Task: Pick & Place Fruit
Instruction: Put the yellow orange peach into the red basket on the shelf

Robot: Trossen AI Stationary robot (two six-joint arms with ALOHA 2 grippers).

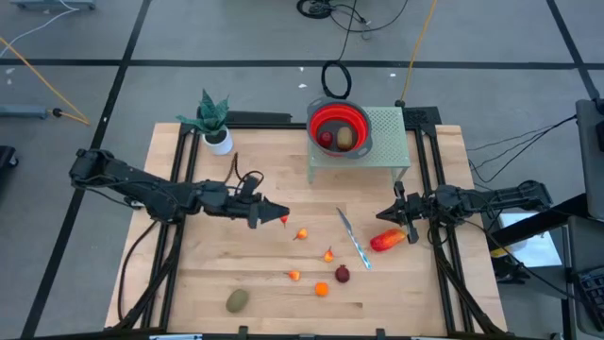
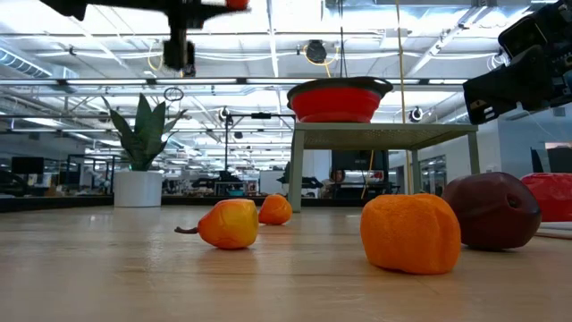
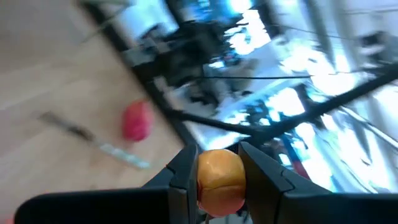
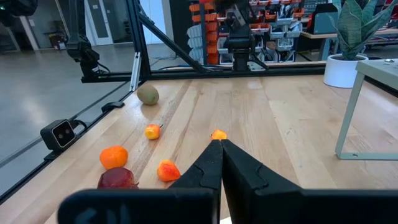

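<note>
Currently we are pinching a small orange fruit (image 3: 219,179) in the left gripper (image 1: 280,218), frame centre, above the table (image 1: 189,283); the shallow fingertip hold is risking slippage before the bowl (image 1: 341,125). Right gripper (image 1: 398,214) is pressed together.

Held piece: small round orange fruit (image 3: 219,180), clamped between the left hand's (image 3: 217,186) two dark fingers, raised above the tabletop.
Loose orange pieces: four tiny ones (image 1: 322,289) scattered mid-tabletop.
Dark red ball (image 1: 342,274): just beside them.
Olive-brown oval (image 1: 237,300): near the front edge, apart.
Elongated red-orange piece (image 1: 387,241): lying flat at the right.
</note>
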